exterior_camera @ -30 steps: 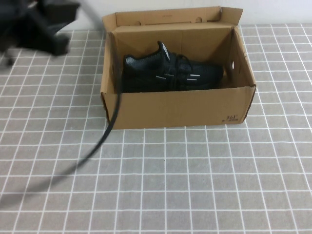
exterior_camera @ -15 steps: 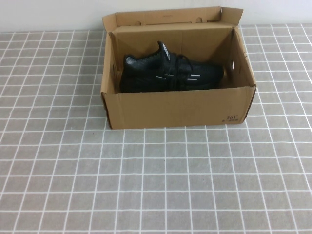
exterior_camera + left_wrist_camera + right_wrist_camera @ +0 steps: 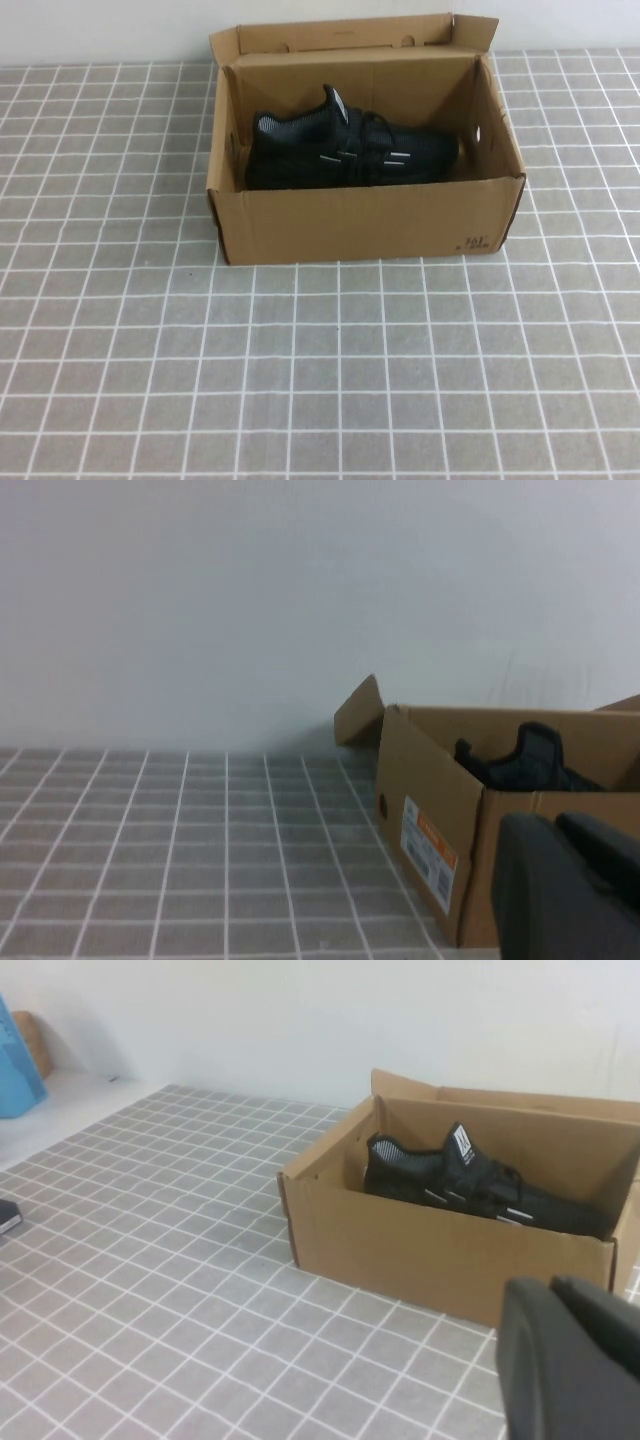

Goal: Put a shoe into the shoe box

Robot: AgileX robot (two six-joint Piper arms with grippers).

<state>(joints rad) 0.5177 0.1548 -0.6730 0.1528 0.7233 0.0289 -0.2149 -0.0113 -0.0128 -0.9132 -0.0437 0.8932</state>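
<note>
The black knit sneaker (image 3: 345, 150) lies on its sole inside the open brown cardboard shoe box (image 3: 370, 225), toe towards the right. Neither arm shows in the high view. In the left wrist view the box (image 3: 430, 800) stands ahead with the shoe's heel (image 3: 520, 765) showing over its rim. My left gripper (image 3: 557, 825) is shut and empty, held off the box's left end. In the right wrist view the shoe (image 3: 470, 1180) sits in the box (image 3: 430, 1250). My right gripper (image 3: 552, 1290) is shut and empty, in front of the box's near wall.
The box stands at the back of a grey tiled table (image 3: 320, 380) against a white wall. A white and orange label (image 3: 428, 845) is on the box's left end. A blue object (image 3: 15, 1070) and a small dark item (image 3: 5, 1215) lie far off to the left.
One second ago my left arm and its cable blurred across the high view's upper left. It has withdrawn out of that view. Shoe and box have not moved.
</note>
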